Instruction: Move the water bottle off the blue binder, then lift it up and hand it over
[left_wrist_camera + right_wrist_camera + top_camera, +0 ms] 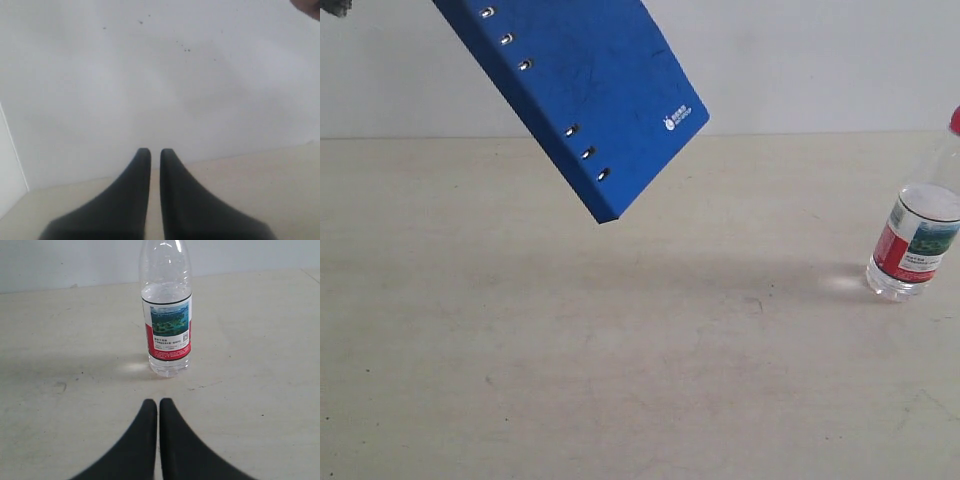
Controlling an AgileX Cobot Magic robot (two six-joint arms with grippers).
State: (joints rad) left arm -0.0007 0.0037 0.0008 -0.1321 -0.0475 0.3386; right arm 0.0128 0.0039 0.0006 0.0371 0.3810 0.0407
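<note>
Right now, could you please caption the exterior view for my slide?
The blue binder tilts in the air above the table; the water bottle stands upright at far right.

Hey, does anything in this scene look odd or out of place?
Yes: the blue binder hangs tilted in the air above the table, and whatever holds it is out of frame. The water bottle stands upright on the table, nothing spilled.
</note>
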